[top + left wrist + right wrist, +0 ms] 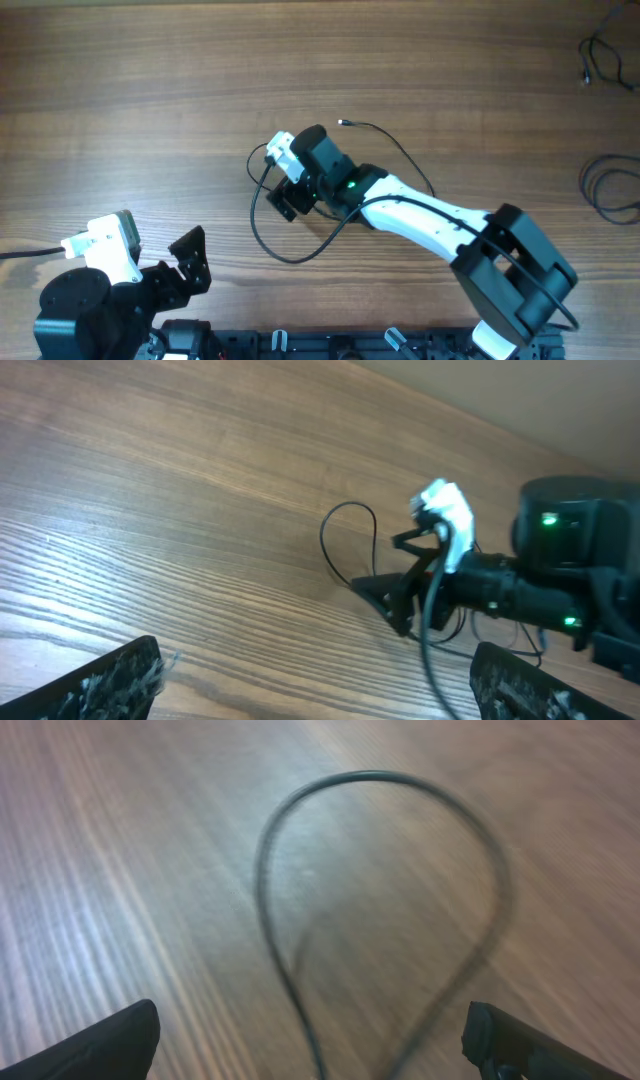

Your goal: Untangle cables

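Right pincer (285, 197) at the middle of the worktop (150, 80), spread wide, gripping nothing, 1 thin cable loop (380, 776) flat between its fingers. Left pincer (190, 258) by the near-left corner, equally wide open, empty. 2 more cables: coil (608, 190) at the right edge, strand (598, 52) in the far-right corner.

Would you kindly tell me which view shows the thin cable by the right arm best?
Overhead: the cable shows from plug end to the loop by the right tool. The right wrist view shows only a blurred loop; the left wrist view, a small loop beside that tool.
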`<act>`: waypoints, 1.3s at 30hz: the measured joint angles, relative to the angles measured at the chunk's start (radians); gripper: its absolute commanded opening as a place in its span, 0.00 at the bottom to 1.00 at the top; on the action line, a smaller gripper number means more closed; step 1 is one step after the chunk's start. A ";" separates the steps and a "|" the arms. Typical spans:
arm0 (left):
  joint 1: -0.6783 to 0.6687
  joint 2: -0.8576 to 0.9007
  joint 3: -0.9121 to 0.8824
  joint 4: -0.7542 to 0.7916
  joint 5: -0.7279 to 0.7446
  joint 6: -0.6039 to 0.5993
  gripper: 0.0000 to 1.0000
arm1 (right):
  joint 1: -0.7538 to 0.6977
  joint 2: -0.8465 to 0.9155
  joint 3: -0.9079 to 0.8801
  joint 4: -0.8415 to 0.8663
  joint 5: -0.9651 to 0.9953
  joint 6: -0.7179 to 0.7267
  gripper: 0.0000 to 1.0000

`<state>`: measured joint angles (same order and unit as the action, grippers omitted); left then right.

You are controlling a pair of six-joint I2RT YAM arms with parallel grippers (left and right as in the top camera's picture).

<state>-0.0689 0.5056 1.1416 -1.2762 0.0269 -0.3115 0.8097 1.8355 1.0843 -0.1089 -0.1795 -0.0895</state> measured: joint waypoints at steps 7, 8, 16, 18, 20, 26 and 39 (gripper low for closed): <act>0.000 0.000 0.000 0.000 0.000 0.000 1.00 | 0.040 0.036 0.000 0.082 -0.031 -0.047 0.79; 0.000 0.000 0.000 0.000 0.001 -0.006 1.00 | 0.042 0.045 0.000 0.103 -0.034 -0.047 0.78; 0.000 0.000 0.000 -0.004 0.001 -0.068 1.00 | 0.043 0.160 0.000 0.287 -0.038 -0.003 0.61; 0.000 0.000 0.000 -0.004 0.001 -0.071 1.00 | 0.043 0.173 -0.001 0.322 -0.038 0.026 0.56; 0.000 0.000 0.000 -0.004 0.001 -0.072 1.00 | 0.043 0.173 -0.001 0.340 -0.038 0.037 0.52; 0.000 0.000 0.000 -0.004 0.001 -0.076 1.00 | 0.043 0.173 -0.001 0.329 -0.038 0.071 0.51; 0.000 0.000 0.000 -0.004 0.001 -0.076 1.00 | 0.043 0.201 -0.001 0.327 -0.038 0.124 0.04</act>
<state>-0.0689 0.5056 1.1416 -1.2804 0.0277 -0.3878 0.8532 2.0369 1.0836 0.2176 -0.2176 0.0341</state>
